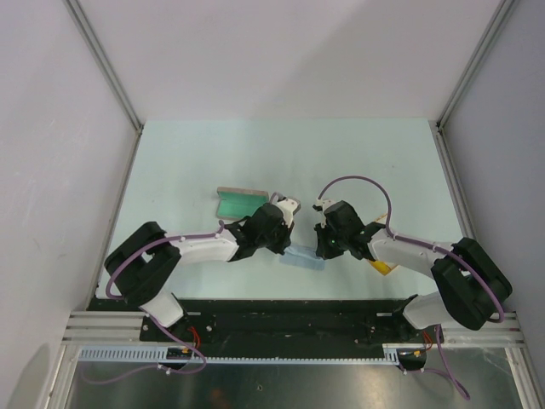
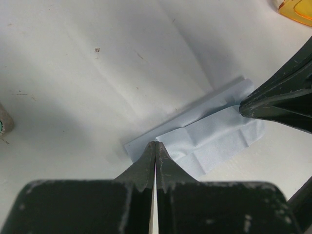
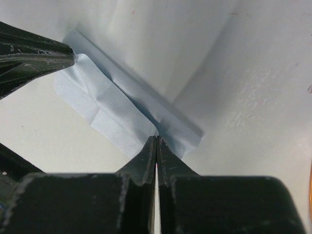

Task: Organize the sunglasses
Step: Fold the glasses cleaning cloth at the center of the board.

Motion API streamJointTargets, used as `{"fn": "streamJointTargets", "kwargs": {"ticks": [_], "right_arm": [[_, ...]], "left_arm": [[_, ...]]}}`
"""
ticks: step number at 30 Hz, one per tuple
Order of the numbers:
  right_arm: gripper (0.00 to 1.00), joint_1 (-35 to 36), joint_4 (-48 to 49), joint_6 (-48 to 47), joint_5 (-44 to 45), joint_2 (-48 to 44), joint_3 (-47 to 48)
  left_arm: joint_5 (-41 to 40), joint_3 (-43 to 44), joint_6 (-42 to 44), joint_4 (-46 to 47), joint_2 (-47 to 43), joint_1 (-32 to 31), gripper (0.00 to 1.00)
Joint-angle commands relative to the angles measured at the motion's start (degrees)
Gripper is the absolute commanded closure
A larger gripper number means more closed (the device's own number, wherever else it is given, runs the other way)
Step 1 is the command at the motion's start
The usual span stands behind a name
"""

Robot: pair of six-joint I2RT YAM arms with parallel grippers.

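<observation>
The pale blue cloth [image 1: 304, 259] lies half folded on the table between my two grippers. My left gripper [image 2: 155, 144] is shut with its tips pinching the cloth's [image 2: 214, 136] left end. My right gripper [image 3: 156, 138] is shut with its tips pinching the cloth's [image 3: 107, 102] other end. Each gripper shows in the other's wrist view: the right one [image 2: 273, 105] and the left one [image 3: 39, 53]. The yellow-orange sunglasses [image 1: 381, 267] lie mostly hidden under my right forearm. One orange corner shows in the left wrist view [image 2: 297, 9].
The grey-beige case [image 1: 241, 203] lies open, green lining up, just behind my left gripper; a bit of it shows at the left edge of the left wrist view [image 2: 4, 124]. The table's front edge [image 1: 298, 298] is close in front of the cloth.
</observation>
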Motion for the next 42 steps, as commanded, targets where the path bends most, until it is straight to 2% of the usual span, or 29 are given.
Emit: {"fn": "streamJointTargets", "kwargs": {"ticks": [1, 6, 9, 16, 19, 23, 25, 28, 32, 37, 42], "right_arm": [[1.00, -0.24, 0.33, -0.21, 0.24, 0.00, -0.20], [1.00, -0.24, 0.33, -0.29, -0.37, 0.61, -0.20], [0.91, -0.33, 0.41, -0.29, -0.99, 0.61, -0.20], [0.63, -0.33, 0.33, -0.21, -1.52, -2.11, -0.29], [0.58, -0.42, -0.37, 0.14, -2.05, -3.95, -0.03], [0.56, -0.50, -1.34, 0.58, -2.40, -6.59, 0.32], [0.57, -0.68, -1.34, 0.85, -2.13, -7.12, 0.59], [0.59, -1.12, -0.56, 1.29, -2.31, -6.42, 0.67], [0.63, -0.77, 1.20, 2.52, -2.83, -2.91, 0.76], [0.74, -0.15, 3.58, 4.71, -2.93, 0.78, 0.85], [0.75, 0.37, 3.40, 5.68, -1.35, 0.70, 0.85]], "left_arm": [[0.79, -0.57, -0.75, 1.73, -1.29, -0.58, 1.00], [1.14, -1.01, -0.76, 1.73, -0.76, -0.76, 1.00], [0.79, -1.53, -0.84, 1.73, -0.84, -0.85, 1.00], [-0.62, -1.98, -0.76, 1.73, -3.48, -0.85, 0.82], [-0.71, -2.41, -0.76, 1.64, -5.06, -0.85, 0.76], [-0.88, -3.82, -0.76, 1.64, -7.87, -0.85, 0.71], [-1.23, -4.61, -0.93, 1.64, -9.88, -0.85, 0.66], [-3.08, -4.79, -1.19, 1.73, -11.30, -0.85, 0.63], [-3.08, -3.30, -1.55, 1.73, -9.56, -0.85, 0.64], [-3.87, -1.01, -3.03, 1.73, -6.82, -0.85, 0.66], [-3.87, -0.39, -3.83, 1.73, -5.59, -0.85, 0.66]]}}
